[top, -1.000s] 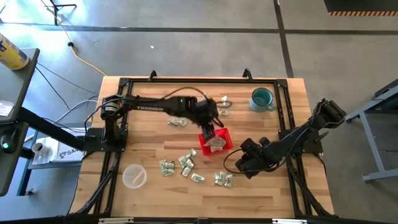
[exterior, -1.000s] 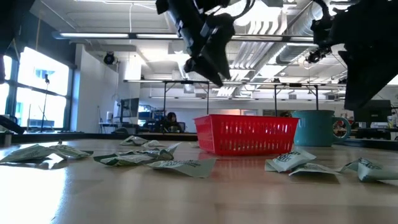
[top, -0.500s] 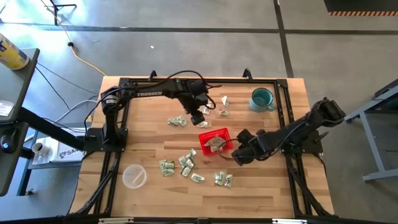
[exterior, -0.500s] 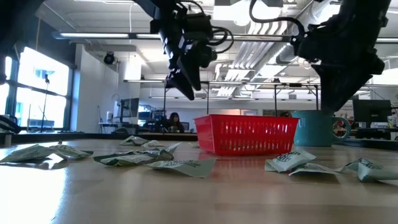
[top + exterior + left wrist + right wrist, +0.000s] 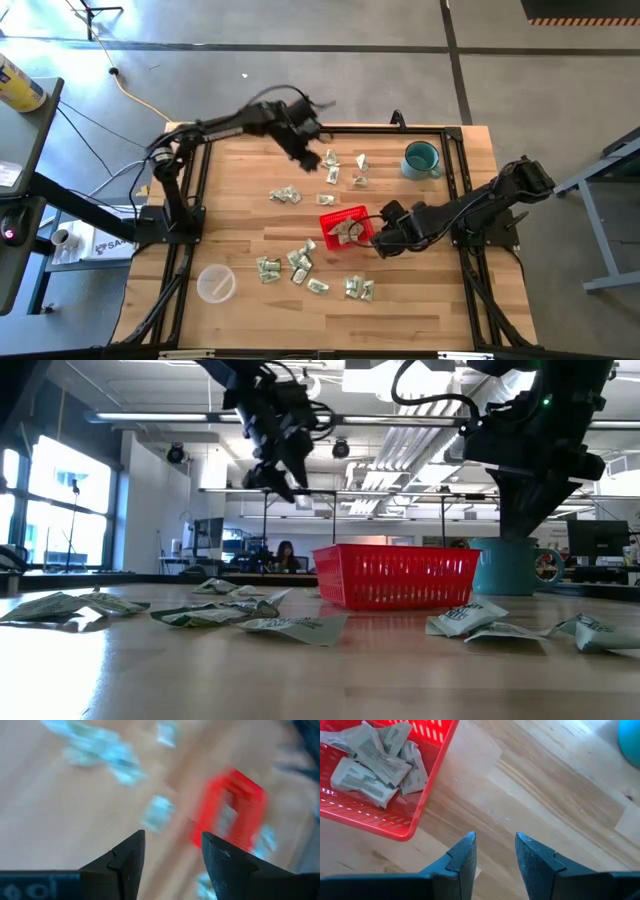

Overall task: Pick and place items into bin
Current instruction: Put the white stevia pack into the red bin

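The red mesh basket [image 5: 345,228] stands mid-table with several pale green-and-white packets [image 5: 372,757] inside. More packets lie loose on the wood: some toward the far edge [image 5: 345,168], one [image 5: 285,195] left of the basket, and several near the front [image 5: 300,268]. My left gripper [image 5: 310,157] hangs open and empty in the air, on the far-left side of the basket [image 5: 232,810], above a loose packet [image 5: 157,812]. My right gripper [image 5: 495,837] is open and empty, low over bare wood just right of the basket's right wall [image 5: 432,780].
A teal mug [image 5: 422,158] stands at the far right and shows behind the basket in the low view [image 5: 505,565]. A clear plastic cup [image 5: 215,283] sits near the front left. A black frame [image 5: 320,128] rims the table. Bare wood lies right of the basket.
My left gripper has moved from above the basket up and toward the table's far-left, its fingers staying open. My right gripper has moved toward the far edge and closer to the basket's right side. Basket and loose packets have stayed put.
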You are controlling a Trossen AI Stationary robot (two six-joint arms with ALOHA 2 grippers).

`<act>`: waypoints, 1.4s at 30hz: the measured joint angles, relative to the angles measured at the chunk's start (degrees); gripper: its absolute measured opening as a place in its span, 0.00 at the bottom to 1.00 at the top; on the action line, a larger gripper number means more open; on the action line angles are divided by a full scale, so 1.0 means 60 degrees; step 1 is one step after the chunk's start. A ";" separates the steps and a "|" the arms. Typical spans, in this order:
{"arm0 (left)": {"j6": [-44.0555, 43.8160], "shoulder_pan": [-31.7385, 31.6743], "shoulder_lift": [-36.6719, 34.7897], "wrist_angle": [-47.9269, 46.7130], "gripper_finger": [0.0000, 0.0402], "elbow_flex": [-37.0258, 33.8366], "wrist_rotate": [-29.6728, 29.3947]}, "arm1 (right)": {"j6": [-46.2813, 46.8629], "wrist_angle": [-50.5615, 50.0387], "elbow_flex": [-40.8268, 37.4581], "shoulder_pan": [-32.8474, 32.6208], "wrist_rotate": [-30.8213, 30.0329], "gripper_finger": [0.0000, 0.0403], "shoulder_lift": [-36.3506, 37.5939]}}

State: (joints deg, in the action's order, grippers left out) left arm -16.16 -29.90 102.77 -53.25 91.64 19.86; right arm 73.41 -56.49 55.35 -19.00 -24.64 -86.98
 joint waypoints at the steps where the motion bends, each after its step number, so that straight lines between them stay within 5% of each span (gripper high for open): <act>1: -0.0071 -0.0250 -0.0054 -0.0048 0.57 0.0002 -0.0289 | -0.0002 0.0000 0.0000 0.0033 0.0033 0.32 0.0000; 8: 0.0596 -0.1227 -0.0057 -0.0380 0.57 -0.0856 -0.0398 | -0.0418 0.0025 0.0000 0.0516 0.0653 0.32 0.0000; 13: 0.2458 -0.0474 -0.0045 0.0220 0.57 -0.2387 -0.0480 | -0.0492 0.0043 0.0000 0.0677 0.0677 0.32 0.0000; 17: 0.3815 0.0503 -0.0038 0.0888 0.57 -0.3426 -0.1751 | -0.0492 0.0124 0.0000 0.0674 0.0678 0.32 0.0000; 24: 0.3426 0.1353 -0.0038 0.2373 0.57 -0.4104 -0.3469 | -0.0492 0.0282 0.0000 0.0674 0.0685 0.32 0.0000; 42: 0.3051 0.1756 0.0903 0.2426 0.56 -0.4086 -0.3275 | -0.0492 0.0418 0.0011 0.0667 0.0922 0.32 0.0000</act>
State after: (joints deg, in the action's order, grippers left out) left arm 2.15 -19.37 108.19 -38.69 67.12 0.20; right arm 70.46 -53.98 55.42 -15.00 -19.11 -86.98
